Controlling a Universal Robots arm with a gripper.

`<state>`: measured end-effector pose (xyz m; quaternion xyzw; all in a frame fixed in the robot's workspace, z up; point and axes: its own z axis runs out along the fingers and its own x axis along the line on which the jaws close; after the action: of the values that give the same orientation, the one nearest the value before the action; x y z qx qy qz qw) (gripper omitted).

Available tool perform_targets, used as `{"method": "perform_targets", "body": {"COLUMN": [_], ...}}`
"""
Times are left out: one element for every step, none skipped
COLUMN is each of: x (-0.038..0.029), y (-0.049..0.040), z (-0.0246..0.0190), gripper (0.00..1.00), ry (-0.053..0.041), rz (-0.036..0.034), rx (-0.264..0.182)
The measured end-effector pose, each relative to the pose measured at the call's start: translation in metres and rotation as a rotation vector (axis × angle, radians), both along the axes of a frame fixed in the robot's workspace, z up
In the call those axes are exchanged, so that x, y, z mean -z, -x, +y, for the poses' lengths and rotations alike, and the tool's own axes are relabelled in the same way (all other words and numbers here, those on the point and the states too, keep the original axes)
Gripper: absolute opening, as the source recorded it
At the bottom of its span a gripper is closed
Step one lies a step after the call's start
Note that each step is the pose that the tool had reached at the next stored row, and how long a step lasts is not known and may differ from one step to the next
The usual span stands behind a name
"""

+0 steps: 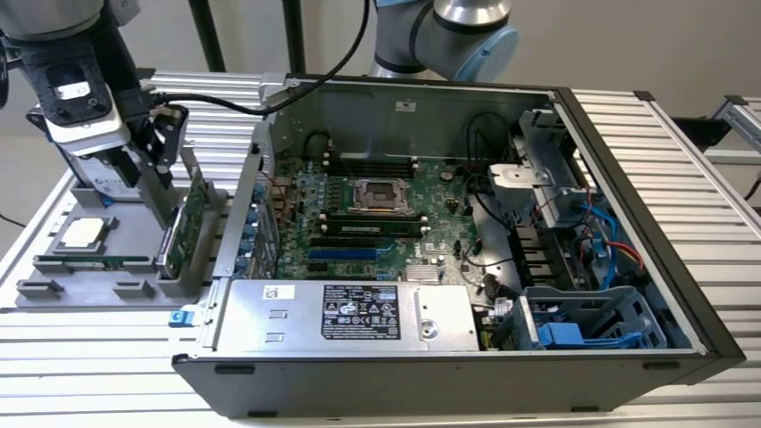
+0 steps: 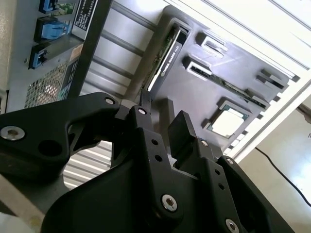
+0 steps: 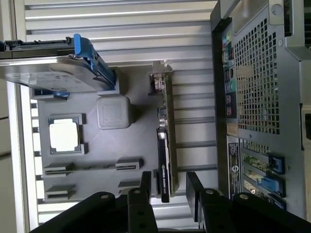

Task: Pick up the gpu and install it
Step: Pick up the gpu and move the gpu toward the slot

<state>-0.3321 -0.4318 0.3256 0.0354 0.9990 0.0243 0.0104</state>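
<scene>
The gpu stands on edge in the grey holder tray, at the exterior view's left, just outside the open computer case. It is a green card with a black cooler and a silver end bracket, seen edge-on in both wrist views. My gripper hangs over the card's end and is open. In the first wrist view the gripper has one black finger on each side of the card, apart from it. The second wrist view shows the gripper above the card's edge.
The tray also holds a processor chip, a memory stick and a hard drive with a blue frame. Inside the case lie the motherboard with a blue slot and the power supply.
</scene>
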Motion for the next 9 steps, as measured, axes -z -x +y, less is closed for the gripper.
{"method": "perform_targets", "body": {"x": [0.0005, 0.0010, 0.0015, 0.0021, 0.0026, 0.0031, 0.0037, 0.0043, 0.0048], "y": [0.0000, 0.0000, 0.0000, 0.0000, 0.0000, 0.0000, 0.0000, 0.0000, 0.0000], "z": [0.0000, 0.0000, 0.0000, 0.0000, 0.0000, 0.0000, 0.0000, 0.0000, 0.0000], "gripper": [1.00, 1.00, 1.00, 1.00, 1.00, 1.00, 1.00, 1.00, 1.00], "ry": [0.0000, 0.0000, 0.0001, 0.0000, 0.0000, 0.0000, 0.0000, 0.0000, 0.0000], "rz": [0.0000, 0.0000, 0.0001, 0.0000, 0.0000, 0.0000, 0.0000, 0.0000, 0.0000], "rx": [0.000, 0.000, 0.000, 0.000, 0.000, 0.000, 0.000, 0.000, 0.000]}}
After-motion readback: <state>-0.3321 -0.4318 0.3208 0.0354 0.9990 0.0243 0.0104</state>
